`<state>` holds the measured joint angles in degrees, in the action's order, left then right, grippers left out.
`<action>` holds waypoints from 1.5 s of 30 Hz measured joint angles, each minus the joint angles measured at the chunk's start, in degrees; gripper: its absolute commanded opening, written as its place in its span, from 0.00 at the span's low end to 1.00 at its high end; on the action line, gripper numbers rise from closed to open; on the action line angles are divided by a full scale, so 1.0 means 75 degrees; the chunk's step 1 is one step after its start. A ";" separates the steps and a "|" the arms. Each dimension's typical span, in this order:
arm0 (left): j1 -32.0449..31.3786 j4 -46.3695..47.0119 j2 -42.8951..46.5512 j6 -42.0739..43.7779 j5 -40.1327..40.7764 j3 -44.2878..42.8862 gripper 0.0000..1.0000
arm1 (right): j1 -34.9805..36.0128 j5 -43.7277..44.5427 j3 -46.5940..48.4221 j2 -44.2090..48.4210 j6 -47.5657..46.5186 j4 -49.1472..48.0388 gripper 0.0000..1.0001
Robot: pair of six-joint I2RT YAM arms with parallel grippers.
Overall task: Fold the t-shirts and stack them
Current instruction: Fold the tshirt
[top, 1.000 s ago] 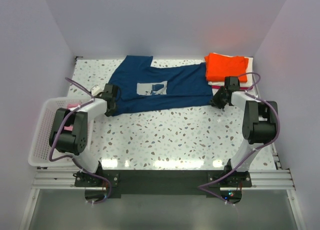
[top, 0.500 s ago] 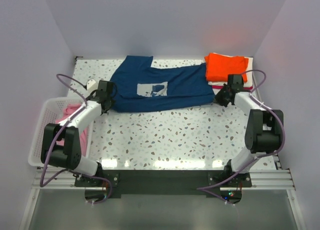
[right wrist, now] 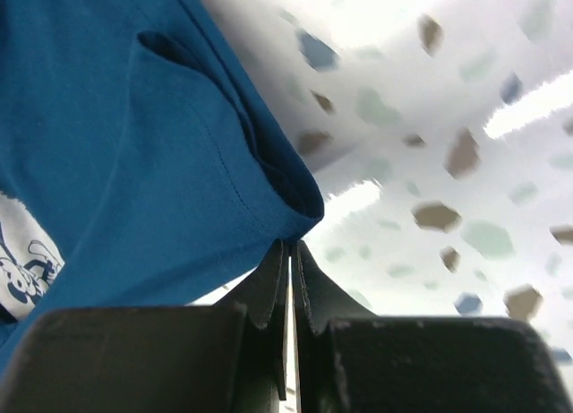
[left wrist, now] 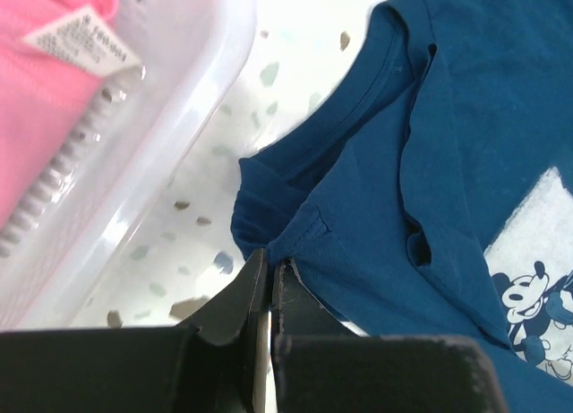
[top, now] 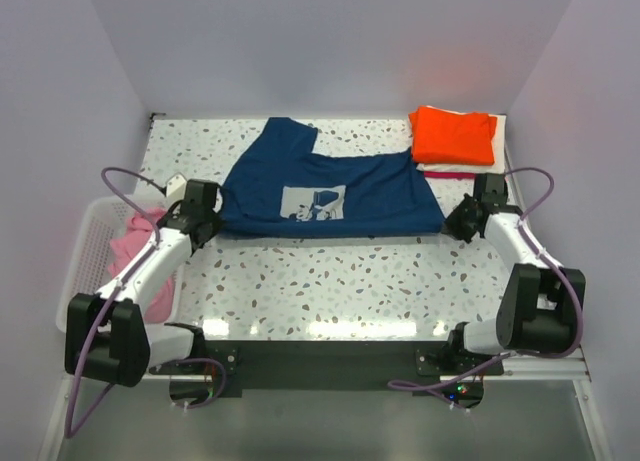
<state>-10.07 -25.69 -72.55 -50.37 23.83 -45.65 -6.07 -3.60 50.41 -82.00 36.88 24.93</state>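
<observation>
The navy blue t-shirt (top: 335, 186) with a pale square chest print lies spread across the middle of the table. My left gripper (top: 207, 228) is shut on its left corner, seen as blue cloth (left wrist: 421, 162) in the left wrist view. My right gripper (top: 455, 224) is shut on its right corner, seen as blue cloth (right wrist: 134, 162) in the right wrist view. A folded orange t-shirt (top: 455, 136) tops a stack at the back right, with white and red edges (top: 462, 173) under it. A pink t-shirt (top: 130, 241) lies in the basket.
A white slatted basket (top: 85, 266) stands at the left table edge, its rim (left wrist: 170, 171) close to my left gripper. Lilac walls close in the back and both sides. The speckled tabletop (top: 340, 281) runs between the shirt and the arm bases.
Both grippers have pulled the navy shirt toward the near side and apart, drawing it flatter. The right gripper has moved away from the orange stack; the left arm has drawn back toward the near side, uncovering more of the basket.
</observation>
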 measured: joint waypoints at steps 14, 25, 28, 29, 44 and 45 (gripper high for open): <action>-0.0012 -0.0775 0.1909 -0.0026 -0.0944 0.1687 0.00 | -0.0469 -0.0353 -0.1568 0.1297 -0.0003 0.1431 0.00; -0.0184 -0.1137 0.2177 -0.0350 -0.1545 0.2358 0.46 | -0.0498 -0.0425 -0.2428 0.2757 0.0172 0.2107 0.24; -0.0233 -0.1230 0.2017 -0.0306 -0.1647 0.2256 0.61 | -0.0498 -0.0353 -0.2422 0.2734 0.0125 0.2226 0.39; -0.0233 -0.1271 0.2011 -0.0326 -0.1687 0.2197 0.62 | -0.0498 -0.0315 -0.2413 0.2704 0.0058 0.2253 0.40; -0.0227 -0.0959 0.1189 0.0758 -0.2171 0.0571 0.35 | 0.1154 0.0149 -0.0711 0.2498 -0.0600 0.1466 0.46; -0.0227 -0.0810 0.0953 0.0804 -0.2244 0.0571 0.36 | 0.1411 0.0198 -0.0595 0.2340 -0.0583 0.1361 0.46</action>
<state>-11.77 -31.77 -65.41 -44.34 7.01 -41.36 4.51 -2.11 45.95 -64.45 32.51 35.14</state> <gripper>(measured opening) 0.346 0.458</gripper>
